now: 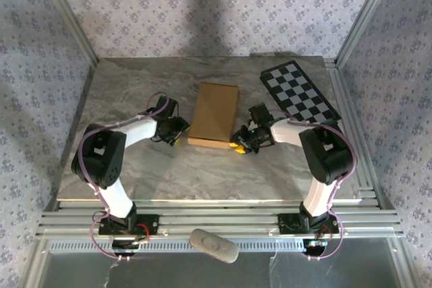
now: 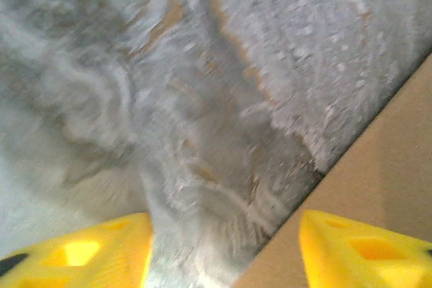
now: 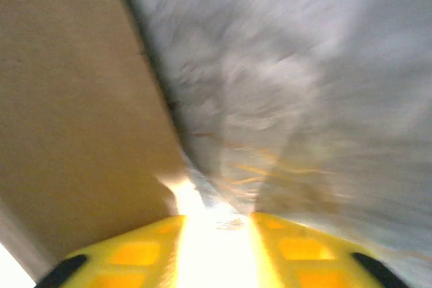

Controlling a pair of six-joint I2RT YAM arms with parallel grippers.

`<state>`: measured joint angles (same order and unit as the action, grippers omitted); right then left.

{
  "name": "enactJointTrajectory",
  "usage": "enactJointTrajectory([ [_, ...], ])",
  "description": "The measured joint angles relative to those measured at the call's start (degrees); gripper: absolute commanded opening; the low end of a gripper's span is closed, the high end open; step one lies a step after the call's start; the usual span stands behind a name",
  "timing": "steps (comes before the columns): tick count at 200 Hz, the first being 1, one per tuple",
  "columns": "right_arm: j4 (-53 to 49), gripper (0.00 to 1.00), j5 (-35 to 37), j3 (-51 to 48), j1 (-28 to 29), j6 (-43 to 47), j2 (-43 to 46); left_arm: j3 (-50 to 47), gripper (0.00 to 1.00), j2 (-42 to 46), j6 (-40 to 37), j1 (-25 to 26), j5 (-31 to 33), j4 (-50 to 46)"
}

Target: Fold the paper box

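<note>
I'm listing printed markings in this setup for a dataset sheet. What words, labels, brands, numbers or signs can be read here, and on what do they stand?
No text can be read anywhere.
paper box: plain tan cardboard, no print on the faces that show.
checkerboard panel: black and white squares, no characters.
wallpaper: small flower pattern, no words.
Both wrist views are blurred, and no lettering shows in them.

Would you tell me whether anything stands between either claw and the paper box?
Nothing visible does. The left claw sits at the near left corner of the paper box, the right claw at its near right corner, only table between. The checkerboard panel lies off to the right.
</note>
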<state>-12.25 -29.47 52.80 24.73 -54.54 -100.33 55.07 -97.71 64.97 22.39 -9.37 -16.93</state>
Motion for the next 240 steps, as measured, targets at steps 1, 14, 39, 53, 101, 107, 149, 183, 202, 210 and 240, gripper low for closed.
enactJointTrajectory([
  [1,-0.24,0.46,0.24,0.04,-0.11,0.31,0.13,0.0,0.73,0.07,0.09,0.02,0.02,-0.24],
  [14,-4.83,0.84,4.11,1.07,-1.99,3.28,3.37,0.26,1.0,1.68,-2.01,-0.15,0.33,-4.7],
  [39,-12.46,1.0,12.24,4.22,-5.05,10.54,12.72,1.14,1.0,6.78,-5.46,-2.08,3.67,-11.28],
  [53,-15.1,0.99,16.41,6.73,-6.51,14.84,18.45,1.14,1.0,11.85,-8.11,-3.78,6.36,-12.44],
  [101,-17.31,1.0,34.18,11.04,-14.67,26.12,30.67,-2.51,1.0,29.49,-18.43,-5.01,24.33,-11.61],
  [107,-13.9,1.0,35.98,8.48,-15.58,28.52,31.89,-3.87,1.0,30.93,-20.06,-4.26,28.46,-10.75],
  [149,13.99,1.0,40.87,-20.98,-16.52,46.27,33.22,-22.14,1.0,34.69,-39.47,-2.73,44.89,5.31],
  [183,27.76,1.0,40.11,-28.35,-18.58,53.62,25.86,-24.68,1.0,31.78,-49.05,-8.09,44.54,14.95],
  [202,34.82,1.0,38.25,-27.85,-20.65,56.19,21.18,-26.27,1.0,29.0,-52.19,-12.04,43.01,23.74],
  [210,37.59,1.0,37.0,-27.34,-21.77,56.81,19.12,-27.87,1.0,27.82,-53.11,-13.57,41.72,26.99],
  [240,49.55,1.0,33.05,-29.09,-26.86,56.35,14.36,-34.12,1.0,25.42,-57.02,-16.48,36.15,38.23],
])
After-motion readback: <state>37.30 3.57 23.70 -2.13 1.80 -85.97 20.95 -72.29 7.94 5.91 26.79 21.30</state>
